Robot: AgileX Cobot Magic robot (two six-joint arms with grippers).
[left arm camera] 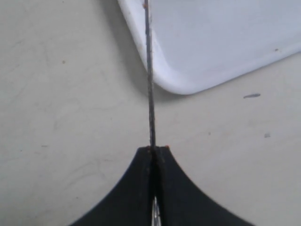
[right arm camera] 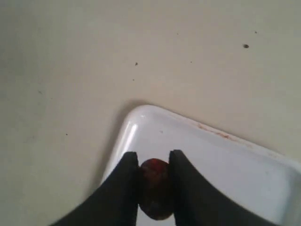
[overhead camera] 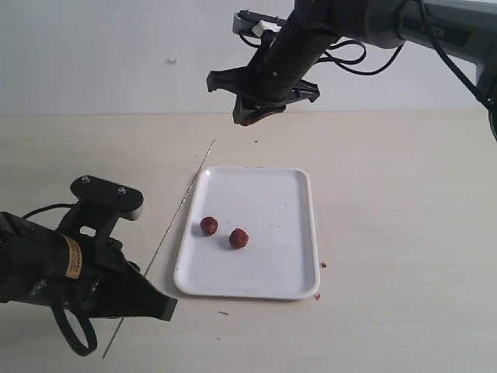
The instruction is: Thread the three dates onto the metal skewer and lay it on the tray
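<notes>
Two dates (overhead camera: 209,225) (overhead camera: 239,238) lie on the white tray (overhead camera: 287,194), left of its middle. The third date (right arm camera: 154,187) is pinched in my right gripper (overhead camera: 250,119), which hangs shut on it high above the tray's far left corner (right arm camera: 141,113). The thin metal skewer (overhead camera: 180,203) runs above the table just left of the tray. My left gripper (left arm camera: 155,149) is shut on the skewer (left arm camera: 150,70) near its front end, low at the front left. The rod points past the tray's corner (left arm camera: 181,87).
A few reddish crumbs (overhead camera: 323,265) lie on the table by the tray's right front corner (overhead camera: 314,291). The pale table (overhead camera: 404,202) stretches away to the right of the tray.
</notes>
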